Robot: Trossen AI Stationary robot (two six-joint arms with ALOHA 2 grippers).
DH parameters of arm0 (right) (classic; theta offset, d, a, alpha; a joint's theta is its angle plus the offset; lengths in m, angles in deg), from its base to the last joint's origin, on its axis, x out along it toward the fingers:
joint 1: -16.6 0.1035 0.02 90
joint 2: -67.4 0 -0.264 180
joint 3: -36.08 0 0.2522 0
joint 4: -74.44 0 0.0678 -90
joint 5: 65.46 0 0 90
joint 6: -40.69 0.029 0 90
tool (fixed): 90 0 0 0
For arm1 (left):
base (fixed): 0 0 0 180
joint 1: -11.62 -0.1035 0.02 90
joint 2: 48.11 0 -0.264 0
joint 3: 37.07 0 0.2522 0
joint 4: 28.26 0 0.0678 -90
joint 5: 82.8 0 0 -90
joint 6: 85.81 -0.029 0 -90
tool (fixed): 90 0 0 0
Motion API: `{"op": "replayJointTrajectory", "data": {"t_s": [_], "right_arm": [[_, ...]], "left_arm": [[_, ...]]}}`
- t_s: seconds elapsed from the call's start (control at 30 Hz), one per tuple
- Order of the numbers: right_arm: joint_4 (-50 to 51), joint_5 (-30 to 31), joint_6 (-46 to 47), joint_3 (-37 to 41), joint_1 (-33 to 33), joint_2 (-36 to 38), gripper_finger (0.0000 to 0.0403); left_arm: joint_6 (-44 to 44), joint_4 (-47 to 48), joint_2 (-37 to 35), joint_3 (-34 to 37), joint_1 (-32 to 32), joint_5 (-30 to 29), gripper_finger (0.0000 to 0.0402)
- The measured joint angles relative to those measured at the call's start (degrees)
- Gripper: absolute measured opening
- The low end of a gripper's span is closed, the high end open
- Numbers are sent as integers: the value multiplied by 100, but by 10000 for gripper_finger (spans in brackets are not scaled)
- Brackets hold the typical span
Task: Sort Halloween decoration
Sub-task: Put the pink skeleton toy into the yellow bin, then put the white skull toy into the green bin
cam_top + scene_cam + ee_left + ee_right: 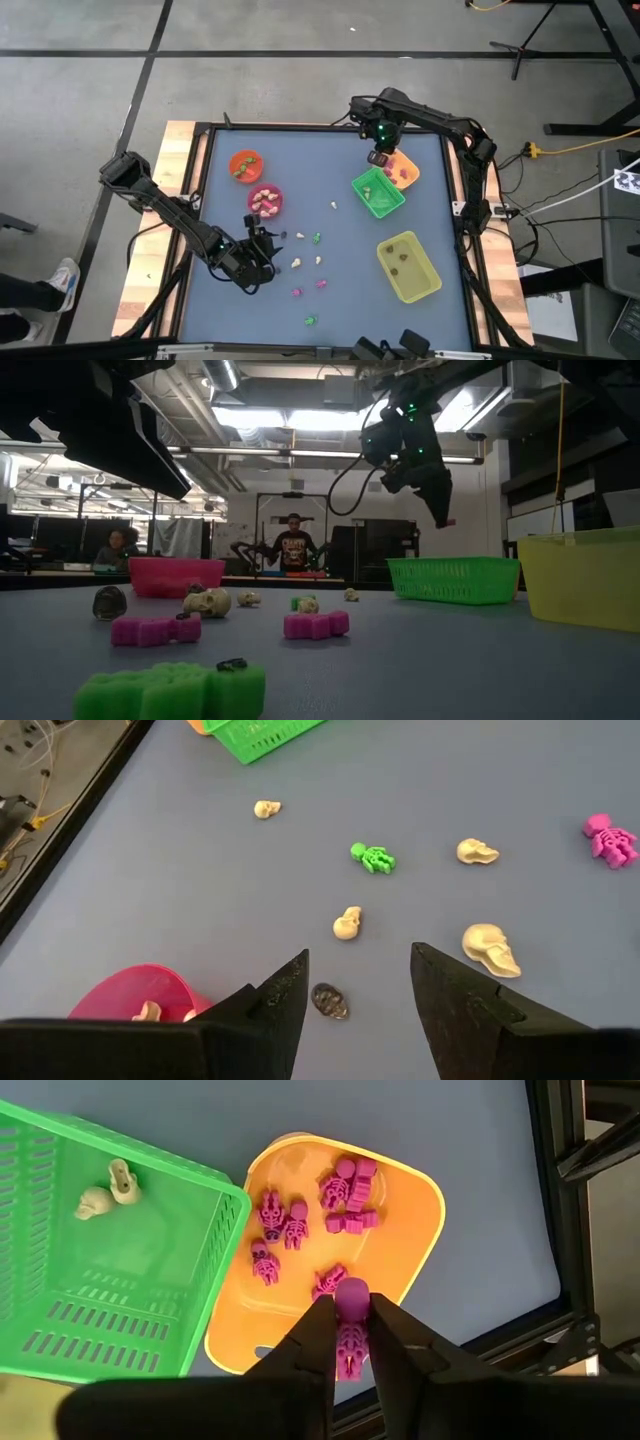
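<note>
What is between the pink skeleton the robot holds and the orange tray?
Nothing visible. The right gripper holds the pink skeleton directly above the orange tray, with only open air beneath. The green basket sits beside the tray, not in the path.

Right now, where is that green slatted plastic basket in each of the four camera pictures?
High view: the green slatted plastic basket lies right of centre, beside the orange tray.
Low view: at right, on the far table edge.
Left wrist view: only a corner, at the top edge.
Right wrist view: fills the left side.
Shared landmark: the orange tray next to it.
</note>
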Motion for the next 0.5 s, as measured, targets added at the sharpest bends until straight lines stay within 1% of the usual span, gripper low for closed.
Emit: {"op": "replayJointTrajectory", "data": {"t_s": [0.1, 0.33, 0.4, 0.5], "right_arm": [[0, 0, 108, 0, 0, 0, 72], [-6, 0, 159, 0, 0, 0, 169], [-21, 0, 160, 0, 0, 0, 187], [-44, 0, 161, 0, 0, 0, 205]], "left_arm": [[2, -2, 0, 0, -1, 0, 160], [-2, -4, 0, 0, 0, 0, 160], [-2, -4, 0, 0, 1, 0, 160], [-2, -4, 0, 0, -1, 0, 160]]}}
